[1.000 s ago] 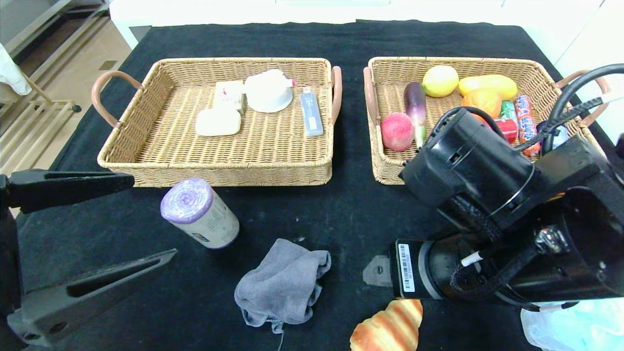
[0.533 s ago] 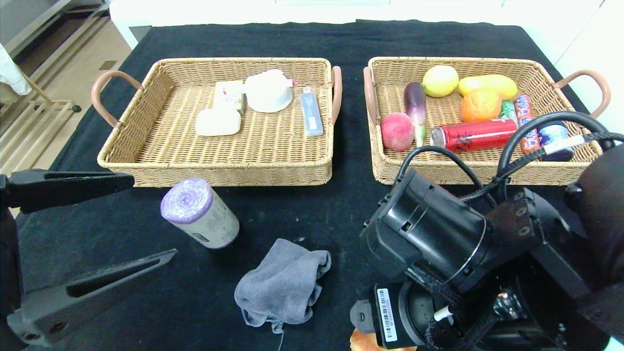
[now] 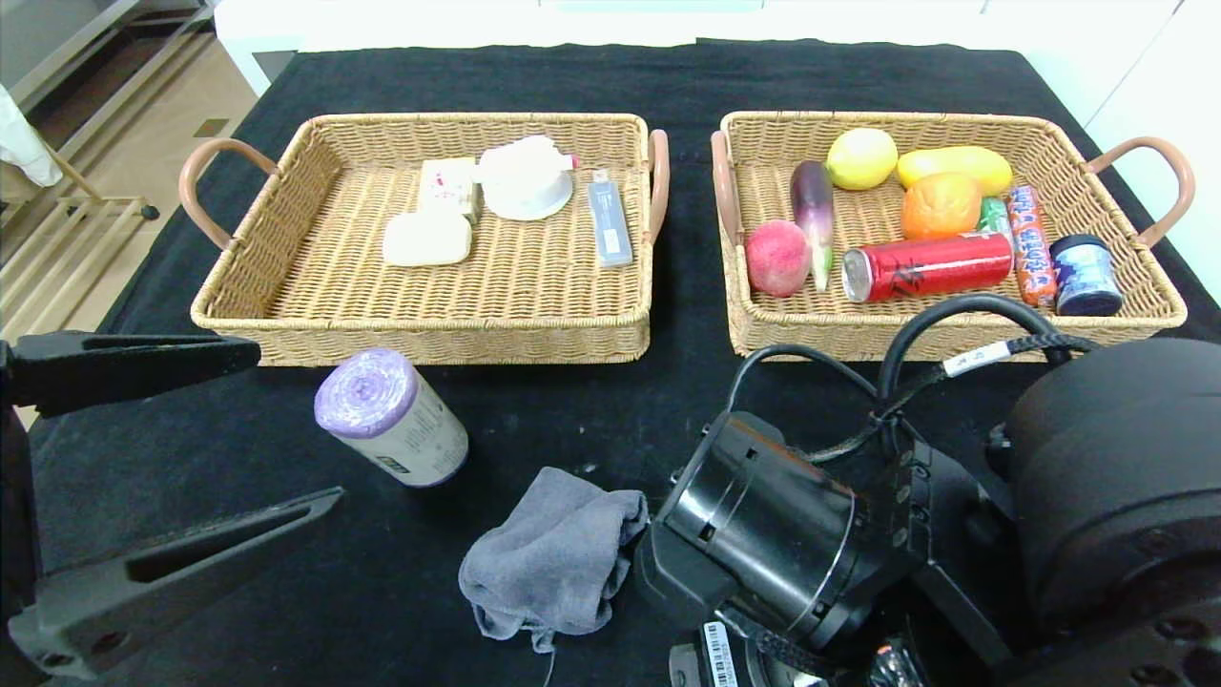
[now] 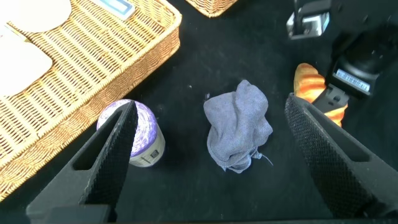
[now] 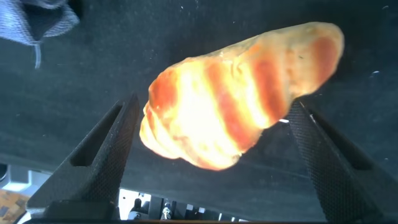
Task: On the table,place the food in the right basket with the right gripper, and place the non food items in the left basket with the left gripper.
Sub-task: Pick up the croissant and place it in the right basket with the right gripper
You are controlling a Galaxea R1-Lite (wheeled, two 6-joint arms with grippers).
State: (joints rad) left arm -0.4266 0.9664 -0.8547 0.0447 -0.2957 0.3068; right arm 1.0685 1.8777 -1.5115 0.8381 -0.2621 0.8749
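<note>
A striped golden croissant point(image 5: 239, 93) lies on the black cloth near the table's front edge, between the fingers of my open right gripper point(image 5: 214, 106), which do not touch it. In the head view my right arm point(image 3: 763, 534) hides both. The croissant point(image 4: 314, 87) also shows in the left wrist view. My left gripper point(image 3: 298, 425) hovers open at the front left, above a grey rag point(image 4: 239, 127) and a purple-topped roll point(image 4: 140, 134). The left basket point(image 3: 420, 334) holds white items and a blue stick. The right basket point(image 3: 792, 324) holds fruit, a red can and snacks.
The rag point(image 3: 553, 563) lies crumpled at the front centre, close to my right arm. The roll point(image 3: 391, 420) stands upright just in front of the left basket. A floor and a wooden rack point(image 3: 57, 248) show beyond the table's left edge.
My right arm has swung down and toward the front edge, uncovering the right basket and hiding the croissant in the head view. The left arm has not moved.
</note>
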